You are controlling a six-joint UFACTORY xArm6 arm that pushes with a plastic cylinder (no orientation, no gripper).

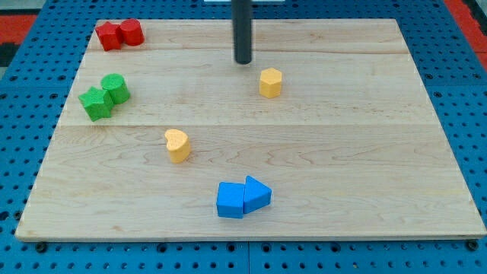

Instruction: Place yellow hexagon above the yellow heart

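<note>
The yellow hexagon [270, 82] sits on the wooden board right of centre, in the upper half. The yellow heart [177, 144] lies lower and to the view's left of it, near the board's middle. My tip [243, 62] stands just up and to the left of the hexagon, a small gap away and not touching it. The rod rises straight out of the view's top.
A red star [109, 36] and a red round block [132, 32] touch at the top left. A green star [97, 103] and a green round block [116, 88] touch at the left. Two blue blocks [242, 198] touch near the bottom centre. The board's edge [243, 237] borders blue pegboard.
</note>
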